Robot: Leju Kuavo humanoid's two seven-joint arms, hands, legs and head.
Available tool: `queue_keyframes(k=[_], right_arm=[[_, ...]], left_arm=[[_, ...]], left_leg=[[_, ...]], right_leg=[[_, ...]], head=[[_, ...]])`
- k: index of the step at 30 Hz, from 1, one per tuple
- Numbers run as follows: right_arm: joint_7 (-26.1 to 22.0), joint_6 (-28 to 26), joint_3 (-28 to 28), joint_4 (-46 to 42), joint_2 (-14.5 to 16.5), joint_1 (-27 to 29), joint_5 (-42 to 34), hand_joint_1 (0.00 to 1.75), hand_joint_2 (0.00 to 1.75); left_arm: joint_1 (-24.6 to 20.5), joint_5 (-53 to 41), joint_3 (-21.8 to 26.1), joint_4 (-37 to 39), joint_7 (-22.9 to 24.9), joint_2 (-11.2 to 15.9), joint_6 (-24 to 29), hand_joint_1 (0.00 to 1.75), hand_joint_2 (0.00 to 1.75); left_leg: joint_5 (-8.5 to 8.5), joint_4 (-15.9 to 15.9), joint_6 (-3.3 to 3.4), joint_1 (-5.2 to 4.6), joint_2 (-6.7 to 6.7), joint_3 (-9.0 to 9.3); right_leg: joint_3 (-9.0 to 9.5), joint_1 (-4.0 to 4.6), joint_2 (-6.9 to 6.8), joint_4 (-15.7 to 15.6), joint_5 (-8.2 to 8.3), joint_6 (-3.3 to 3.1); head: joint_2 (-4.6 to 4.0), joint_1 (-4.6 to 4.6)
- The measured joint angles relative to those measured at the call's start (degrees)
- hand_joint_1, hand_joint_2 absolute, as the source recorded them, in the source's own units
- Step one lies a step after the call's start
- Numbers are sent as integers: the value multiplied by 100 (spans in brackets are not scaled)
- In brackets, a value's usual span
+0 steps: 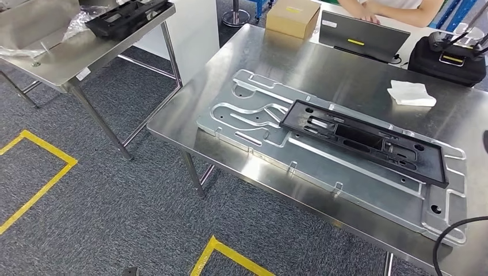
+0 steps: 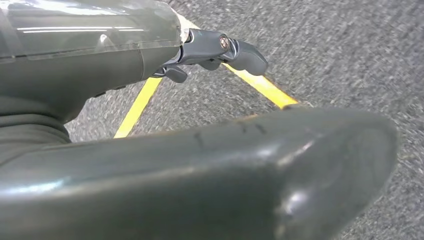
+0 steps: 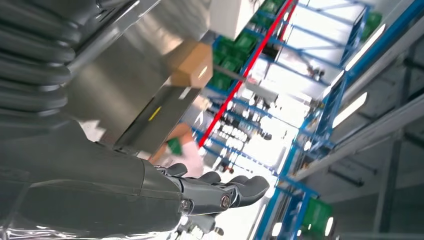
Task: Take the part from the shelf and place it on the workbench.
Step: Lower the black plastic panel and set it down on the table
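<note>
Head view, workbench: the steel workbench (image 1: 345, 75) stood to the right, its near edge running at a slant across the picture
Head view, part: the black part (image 1: 363, 140), a long frame with openings, lay flat on a silver machined plate (image 1: 262, 123) on the workbench, its long side along the plate's length
Head view, far edge of bench: a cardboard box (image 1: 293, 17), an open grey laptop (image 1: 363, 35), a black case (image 1: 448, 57) and a folded white cloth (image 1: 411, 93) sat behind the plate; a person's arms (image 1: 397, 10) rested beyond the laptop
Head view, second table: a smaller steel table (image 1: 52, 52) stood to the left, carrying another black frame (image 1: 128, 16) and clear plastic wrap (image 1: 77, 26)
Head view, floor: grey carpet with yellow tape lines (image 1: 35, 172)
Left wrist view: the left hand (image 2: 215, 50) hung over carpet and yellow tape (image 2: 260, 85), its dark fingers held loosely apart with nothing in them; a thick grey thumb (image 2: 225, 175) crossed the foreground
Right wrist view: the right hand (image 3: 220, 192) held nothing, its fingers stretched out side by side, blue racking (image 3: 330, 120) blurred and tilted behind it
</note>
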Motion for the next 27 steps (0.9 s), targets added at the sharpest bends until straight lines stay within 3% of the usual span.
queue_keyframes(k=[2,5,6,8,10,11,12,13,14,16,17,18,20,21,22,25,26,27], right_arm=[[-73,-32,-361,-264,-26,585,89,0,0],[-161,-34,-840,-650,14,1462,264,0,0],[-169,-32,-977,-751,38,1675,297,0,0],[-134,-34,-1223,-940,87,2066,369,0,0],[-73,-18,-1447,-1132,186,2523,525,0,0],[-57,18,-1572,-1241,285,2783,632,0,0],[-59,83,-1709,-1355,429,3044,741,0,0],[-77,170,-1857,-1467,612,3284,847,0,0],[-107,269,-2012,-1571,818,3479,943,0,0],[-171,464,-2318,-1737,1251,3753,1141,0,0],[-191,550,-2464,-1802,1454,3853,1248,0,0],[-203,629,-2597,-1858,1642,3939,1351,0,0],[-211,752,-2838,-1960,1966,4066,1507,0,0],[-212,796,-2938,-2002,2097,4113,1549,0,0],[-213,826,-3032,-2040,2213,4159,1579,0,0],[-214,901,-3238,-2103,2482,4247,1664,0,0],[-217,957,-3285,-2117,2568,4255,1720,0,0],[-225,1033,-3328,-2130,2657,4256,1793,0,0]], left_arm=[[10,5,32,0,-13,-2,-13,0,0],[32,9,82,0,-18,2,-22,0,0],[38,9,105,0,-13,6,-23,0,0],[36,10,142,0,-3,13,-22,0,0],[25,11,161,0,2,13,-23,0,0],[24,11,169,0,1,14,-25,0,0],[27,11,175,0,-1,16,-28,0,0],[32,11,181,0,-3,19,-31,0,0],[35,11,186,0,-6,23,-36,0,0],[26,8,193,-1,-11,39,-46,0,0],[12,4,198,-2,-15,46,-55,0,0],[0,0,203,-2,-20,51,-64,0,0],[-5,-1,213,-2,-29,52,-84,0,0],[1,-1,217,-1,-34,51,-92,0,0],[8,0,222,-1,-38,52,-96,0,0],[19,-2,240,-1,-51,60,-109,0,0],[22,-3,249,-1,-59,61,-119,0,0],[25,-6,257,-1,-69,61,-131,0,0]], left_leg=[[31,59,-51,-5,-37,-42],[72,84,-157,-8,-71,-73],[-18,148,-193,-5,-68,-110],[-489,598,-253,17,-53,-257],[-1026,1340,-294,32,-42,-428],[-1147,1620,-304,36,-40,-444],[-1143,1732,-305,37,-40,-375],[-1036,1625,-290,34,-39,-195],[-897,1326,-262,29,-35,80],[-800,405,-177,-12,51,770],[-828,47,-142,-35,97,1007],[-868,-182,-110,-57,131,1142],[-798,-296,-41,-66,105,1135],[-724,-328,1,-62,83,1103],[-642,-356,44,-57,66,1055],[-420,-361,109,-63,8,808],[-352,-340,107,-69,-22,705],[-289,-311,100,-73,-56,598]], right_leg=[[281,29,-14,-455,90,-52],[235,37,-21,-510,154,-175],[195,24,-26,-512,198,-223],[85,1,-38,-521,300,-298],[-47,5,-44,-516,399,-314],[-114,10,-51,-514,449,-309],[-181,15,-61,-511,497,-304],[-249,20,-71,-508,547,-298],[-312,25,-81,-506,597,-293],[-401,39,-103,-499,694,-272],[-415,42,-119,-506,741,-248],[-417,39,-139,-518,787,-215],[-409,19,-177,-553,869,-135],[-424,8,-162,-530,818,-104],[-459,5,-129,-430,662,-84],[-695,9,-23,486,-194,-63],[-739,10,-13,812,-341,-58],[-712,11,-8,1001,-344,-57]], head=[[-1,-1],[0,-1],[0,-1],[-1,-2],[-2,-2],[-2,-2],[-2,-2],[-1,-1],[-1,-1],[0,-1],[-1,-1],[0,-2],[-1,-2],[-1,-3],[-2,-2],[-2,0],[-1,0],[-1,0]])
